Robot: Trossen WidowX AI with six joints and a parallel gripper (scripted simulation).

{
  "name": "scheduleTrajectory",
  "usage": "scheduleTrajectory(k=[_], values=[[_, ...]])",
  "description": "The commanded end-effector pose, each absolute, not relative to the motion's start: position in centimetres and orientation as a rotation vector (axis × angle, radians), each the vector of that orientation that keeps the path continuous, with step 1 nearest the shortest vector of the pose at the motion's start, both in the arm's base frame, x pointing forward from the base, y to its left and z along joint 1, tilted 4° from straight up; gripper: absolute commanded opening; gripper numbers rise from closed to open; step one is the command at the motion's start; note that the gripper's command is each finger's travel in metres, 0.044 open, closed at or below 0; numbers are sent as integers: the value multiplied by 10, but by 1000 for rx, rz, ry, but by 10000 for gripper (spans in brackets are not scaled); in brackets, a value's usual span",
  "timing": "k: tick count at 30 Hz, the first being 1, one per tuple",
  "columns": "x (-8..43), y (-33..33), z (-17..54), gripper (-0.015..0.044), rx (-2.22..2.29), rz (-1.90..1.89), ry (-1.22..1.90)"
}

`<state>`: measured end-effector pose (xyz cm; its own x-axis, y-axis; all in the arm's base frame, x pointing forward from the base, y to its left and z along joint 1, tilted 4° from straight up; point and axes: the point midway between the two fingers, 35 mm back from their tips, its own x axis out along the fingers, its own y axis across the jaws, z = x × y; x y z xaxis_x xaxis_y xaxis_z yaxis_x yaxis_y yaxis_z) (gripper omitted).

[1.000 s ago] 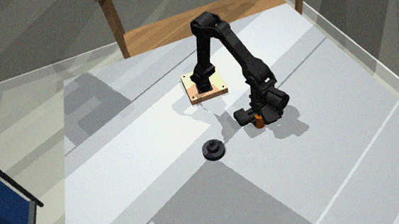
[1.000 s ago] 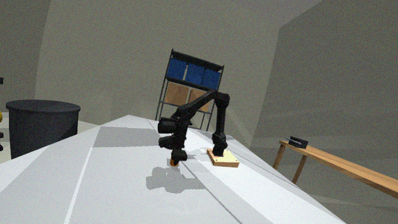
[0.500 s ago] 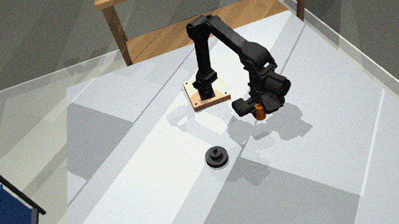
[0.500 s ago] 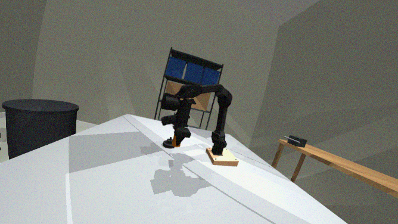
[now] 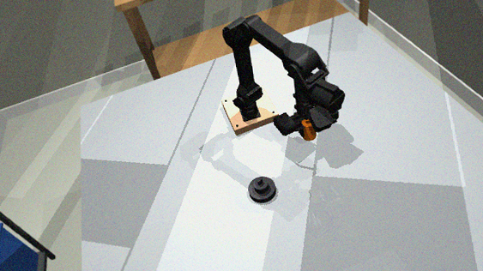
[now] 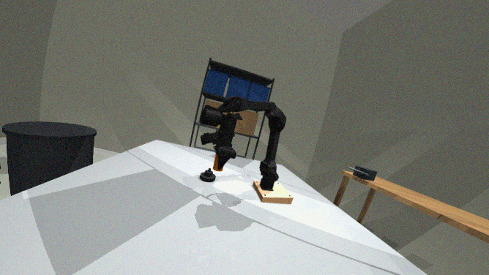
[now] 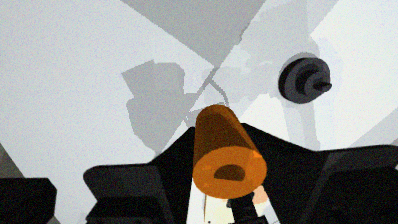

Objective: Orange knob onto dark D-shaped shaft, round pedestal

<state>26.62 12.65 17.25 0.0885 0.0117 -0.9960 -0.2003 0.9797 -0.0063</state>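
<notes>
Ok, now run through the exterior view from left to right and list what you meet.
Black round drum, dark round pedestal, orange knob, wooden base plate, wooden bench.

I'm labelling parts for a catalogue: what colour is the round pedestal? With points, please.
The pedestal [image 5: 256, 196] [image 6: 208, 178] [image 7: 288, 82] is dark grey to black, best seen in the top view.

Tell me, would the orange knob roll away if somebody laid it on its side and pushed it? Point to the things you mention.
The orange knob [image 5: 309, 132] [image 6: 217, 164] [image 7: 220, 137] would probably roll, since its side is round. It might curve instead of going straight, because one end looks wider. It seems stiff: the gripper's [image 5: 307, 125] [image 7: 220, 145] squeeze hasn't visibly dented it.
</notes>
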Motion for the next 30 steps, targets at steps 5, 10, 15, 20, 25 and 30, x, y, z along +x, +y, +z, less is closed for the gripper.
scheduleTrajectory(k=[5, 10, 15, 20, 25, 30], values=[[279, 106, 166, 0, -158, 162, 1474], [286, 92, 162, 0, -163, 162, 1474], [292, 78, 158, 0, -164, 161, 1474], [297, 64, 154, 0, -165, 159, 1474], [302, 49, 151, 0, -165, 158, 1474], [306, 34, 147, 0, -165, 157, 1474]])
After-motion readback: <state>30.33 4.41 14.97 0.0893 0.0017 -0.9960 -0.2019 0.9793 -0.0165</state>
